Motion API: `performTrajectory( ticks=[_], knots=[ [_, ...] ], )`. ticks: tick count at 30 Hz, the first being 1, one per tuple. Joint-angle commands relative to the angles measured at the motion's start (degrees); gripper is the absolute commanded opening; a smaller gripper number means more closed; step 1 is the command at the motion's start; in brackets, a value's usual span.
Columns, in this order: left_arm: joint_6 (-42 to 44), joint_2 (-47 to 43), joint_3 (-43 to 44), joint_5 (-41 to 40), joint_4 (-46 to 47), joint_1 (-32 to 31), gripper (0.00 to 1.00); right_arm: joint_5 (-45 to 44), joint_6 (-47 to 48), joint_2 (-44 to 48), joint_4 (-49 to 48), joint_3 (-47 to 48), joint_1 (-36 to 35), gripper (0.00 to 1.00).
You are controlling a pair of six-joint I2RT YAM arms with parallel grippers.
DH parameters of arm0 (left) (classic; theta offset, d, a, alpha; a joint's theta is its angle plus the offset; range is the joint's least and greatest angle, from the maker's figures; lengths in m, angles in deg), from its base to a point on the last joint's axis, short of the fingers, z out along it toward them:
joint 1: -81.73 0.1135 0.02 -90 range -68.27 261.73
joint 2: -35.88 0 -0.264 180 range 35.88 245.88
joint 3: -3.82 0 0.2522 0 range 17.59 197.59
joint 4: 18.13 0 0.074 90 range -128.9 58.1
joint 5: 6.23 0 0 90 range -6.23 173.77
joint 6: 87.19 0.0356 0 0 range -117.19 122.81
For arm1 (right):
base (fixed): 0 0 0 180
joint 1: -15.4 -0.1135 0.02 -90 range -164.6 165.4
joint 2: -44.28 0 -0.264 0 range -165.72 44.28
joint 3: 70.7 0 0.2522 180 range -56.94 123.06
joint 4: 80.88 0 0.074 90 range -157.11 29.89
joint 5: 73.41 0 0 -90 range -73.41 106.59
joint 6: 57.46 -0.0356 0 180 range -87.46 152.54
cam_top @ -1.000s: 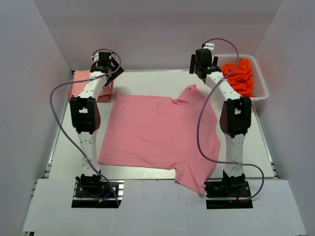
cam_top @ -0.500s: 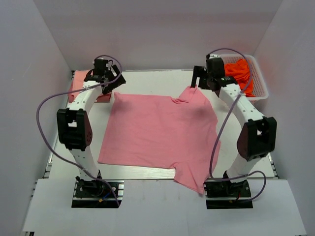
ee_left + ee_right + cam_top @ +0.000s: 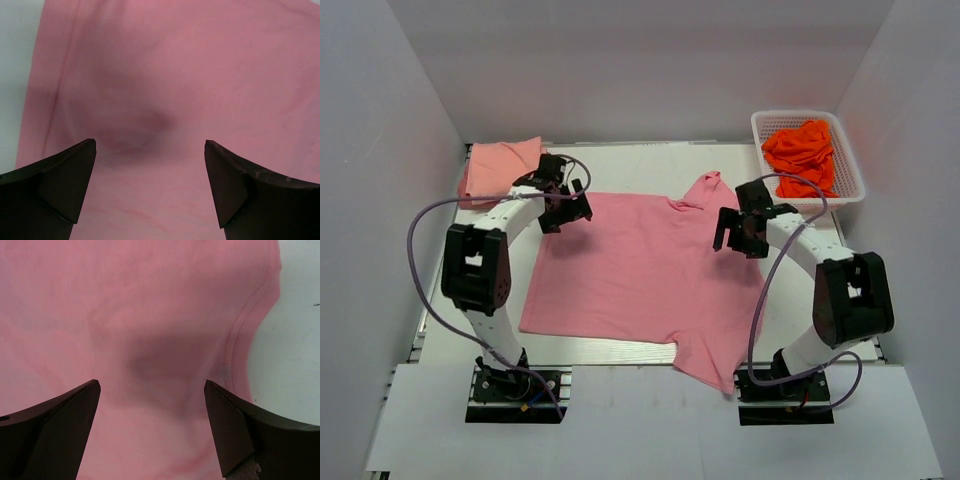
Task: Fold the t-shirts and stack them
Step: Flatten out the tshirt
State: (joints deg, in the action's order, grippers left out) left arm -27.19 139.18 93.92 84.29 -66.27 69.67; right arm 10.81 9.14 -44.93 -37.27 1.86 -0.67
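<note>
Rose-pink t-shirt [image 3: 640,275] lies spread flat mid-frame, long axis left to right, hem at left; left gripper [image 3: 565,210], jaws wide and empty, hovers over its upper-left corner, right gripper [image 3: 736,234], equally wide, over its right edge.

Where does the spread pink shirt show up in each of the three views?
Top: shirt spread flat on the table.
Left wrist: shirt fills the frame, table strip at left.
Right wrist: shirt fills the frame, table strip at right.
Shared landmark: white table past the shirt's edge.
</note>
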Motion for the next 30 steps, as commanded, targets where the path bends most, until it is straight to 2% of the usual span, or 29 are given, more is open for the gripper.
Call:
performTrajectory(
  ticks=[1, 8, 9, 15, 18, 19, 21, 22, 24, 27, 30],
  knots=[
    [0.7, 3.9, 6.3, -5.4, -3.9, -1.1, 1.00, -2.4, -0.9, -4.2, -2.1, 3.0, 0.3, 0.90],
    [-0.5, 13.8, 16.2, -9.3, -9.6, -2.2, 1.00, -5.6, -0.1, -17.5, 0.1, 14.8, 0.9, 0.90],
    [-1.1, 16.9, 21.0, -10.2, -11.8, -2.2, 1.00, -5.7, -0.1, -20.6, 1.1, 16.7, 1.0, 0.90],
    [-2.3, 25.9, 29.6, -11.2, -14.8, -2.2, 1.00, -7.3, 0.4, -30.2, 1.6, 25.9, 2.2, 0.90],
    [-2.9, 30.6, 35.4, -10.0, -16.4, -2.2, 1.00, -8.4, 0.9, -36.5, 3.9, 34.2, 3.3, 0.90],
    [-2.9, 31.9, 37.1, -10.0, -17.6, -2.2, 1.00, -8.6, 1.4, -37.9, 4.8, 40.9, 3.8, 0.90],
    [-3.7, 35.0, 42.1, -9.5, -18.2, -2.2, 1.00, -10.2, 2.6, -42.8, 7.4, 45.5, 4.2, 0.90],
    [-3.7, 35.8, 43.5, -8.9, -18.2, -2.2, 1.00, -10.6, 3.6, -44.1, 7.9, 51.3, 4.4, 0.90],
    [-3.7, 36.4, 46.3, -8.9, -17.7, -2.2, 1.00, -10.8, 5.8, -48.1, 8.7, 57.1, 4.8, 0.90],
    [-4.2, 37.8, 50.0, -7.7, -17.0, -2.2, 1.00, -9.5, 7.5, -50.0, 9.7, 63.3, 4.9, 0.90],
    [-4.2, 36.8, 53.8, -7.1, -17.6, -2.2, 1.00, -6.6, 9.4, -47.2, 8.2, 63.5, 4.7, 0.90]
  ],
)
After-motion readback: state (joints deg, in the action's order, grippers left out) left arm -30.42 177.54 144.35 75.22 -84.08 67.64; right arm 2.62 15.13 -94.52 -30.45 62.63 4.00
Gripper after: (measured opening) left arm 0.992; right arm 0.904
